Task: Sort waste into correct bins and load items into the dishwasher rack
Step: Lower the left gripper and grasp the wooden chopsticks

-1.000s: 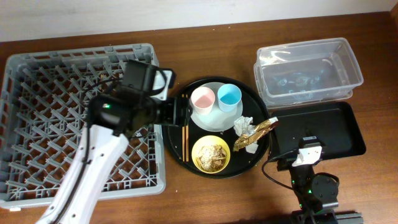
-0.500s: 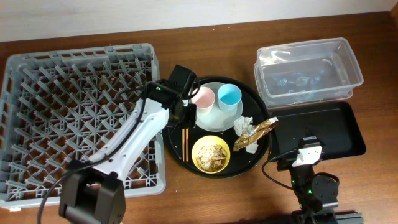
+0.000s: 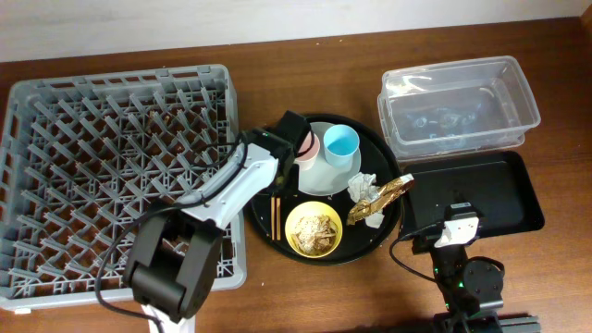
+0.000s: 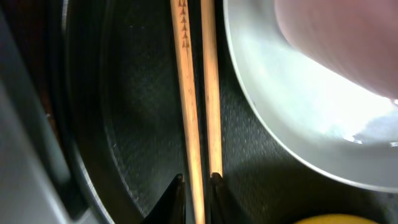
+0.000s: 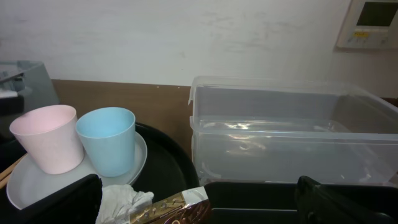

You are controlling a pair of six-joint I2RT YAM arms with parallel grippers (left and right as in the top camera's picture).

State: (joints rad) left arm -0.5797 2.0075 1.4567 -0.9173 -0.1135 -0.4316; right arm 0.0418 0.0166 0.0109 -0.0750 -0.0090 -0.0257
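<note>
Left gripper [image 4: 196, 196] is low over the chopsticks [image 4: 208, 93]. Its fingers are narrow and straddle only the left chopstick across its width, which suits a pinch. Clamping cannot be confirmed. The pair lies flat in the round black tray [image 4: 124, 124], just beside the plate [image 4: 292, 112]. Right gripper [image 5: 199, 205] rests idle facing the clear tub [image 5: 280, 124], fingers wide, holding nothing.
</note>
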